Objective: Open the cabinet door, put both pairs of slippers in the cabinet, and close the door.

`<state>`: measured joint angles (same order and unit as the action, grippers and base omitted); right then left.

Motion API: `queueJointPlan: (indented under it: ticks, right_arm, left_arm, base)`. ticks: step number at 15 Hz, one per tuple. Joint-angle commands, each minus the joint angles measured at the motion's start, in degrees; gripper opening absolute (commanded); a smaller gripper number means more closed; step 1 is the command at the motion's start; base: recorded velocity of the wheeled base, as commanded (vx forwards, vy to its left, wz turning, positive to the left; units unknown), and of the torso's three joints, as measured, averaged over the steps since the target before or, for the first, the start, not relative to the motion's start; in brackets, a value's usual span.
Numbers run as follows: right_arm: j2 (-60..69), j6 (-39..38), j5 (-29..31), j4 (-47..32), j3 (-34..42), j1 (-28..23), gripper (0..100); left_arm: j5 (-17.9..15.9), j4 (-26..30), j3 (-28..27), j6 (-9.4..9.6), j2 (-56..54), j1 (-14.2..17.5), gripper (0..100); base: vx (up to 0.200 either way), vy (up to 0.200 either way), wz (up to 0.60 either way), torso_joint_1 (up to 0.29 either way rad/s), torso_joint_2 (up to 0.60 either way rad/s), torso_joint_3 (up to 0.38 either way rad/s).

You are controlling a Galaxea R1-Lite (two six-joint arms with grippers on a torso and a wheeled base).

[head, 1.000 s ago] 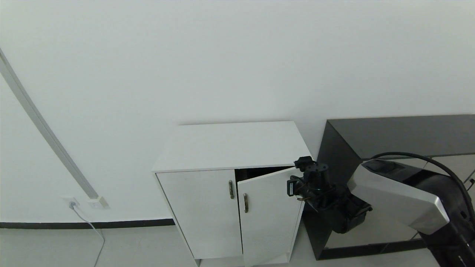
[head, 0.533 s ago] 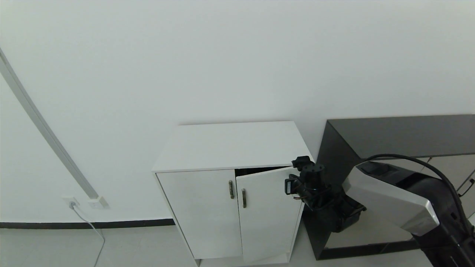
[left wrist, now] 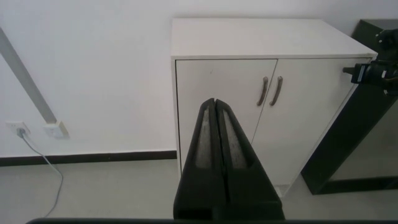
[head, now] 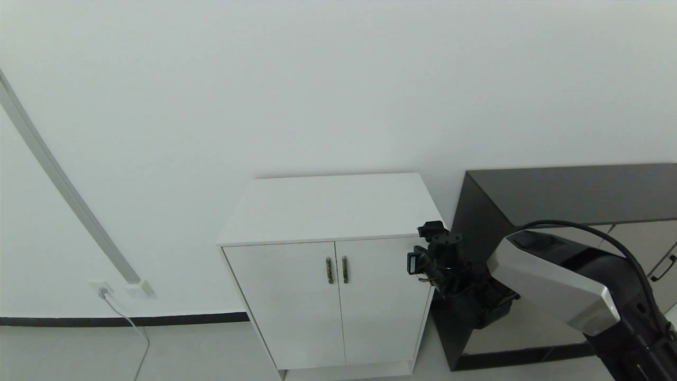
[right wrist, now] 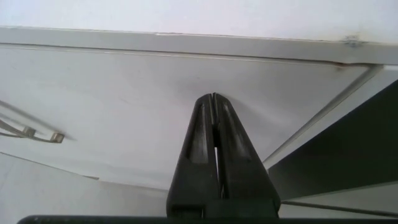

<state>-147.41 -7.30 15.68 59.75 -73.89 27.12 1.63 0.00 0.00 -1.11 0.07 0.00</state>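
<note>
The cabinet (head: 328, 211) stands at the lower centre of the head view, and we see its right door (head: 383, 301) flush with the left one, the handles (head: 345, 269) side by side. The right gripper (right wrist: 214, 99), fingers pressed together and holding nothing, sits at that door's right edge (whether it touches the panel we cannot tell). The left gripper (left wrist: 215, 102) is likewise clenched and empty, hanging well in front of the cabinet. We judge the risks to be small. A door without a firm latch may swing back out once pressure goes, and the retreating right arm could knock the dark sideboard (head: 555, 190) just beside it.
</note>
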Motion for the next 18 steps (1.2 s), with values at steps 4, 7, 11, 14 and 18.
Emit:
queueJointPlan:
  ticks: [4,7,11,14,18]
  right_arm:
    - [-0.95,0.10,0.49,0.11,-0.73,0.03,0]
    - [-0.16,0.10,0.85,0.99,0.23,0.03,0]
    - [11.09,1.24,2.60,8.19,10.87,-0.76,0]
    - [27.70,2.03,2.78,8.81,26.69,-2.69,0]
    - [38.07,1.85,9.90,16.02,46.99,-4.01,0]
  left_arm:
    - [0.04,0.00,0.00,-0.03,0.01,0.00,0]
    - [0.04,0.00,0.00,-0.03,0.01,0.00,0]
    - [0.04,0.00,0.00,-0.03,0.01,0.00,0]
    - [-0.14,0.00,0.00,0.05,0.01,0.00,0]
    - [-0.14,0.00,0.00,0.14,0.01,0.00,0]
  base:
    - [0.000,0.000,0.00,0.000,0.00,0.000]
    - [0.000,0.000,0.00,0.000,0.00,0.000]
    - [0.000,0.000,0.00,0.000,0.00,0.000]
    - [0.000,0.000,0.00,0.000,0.00,0.000]
    - [0.000,0.000,0.00,0.000,0.00,0.000]
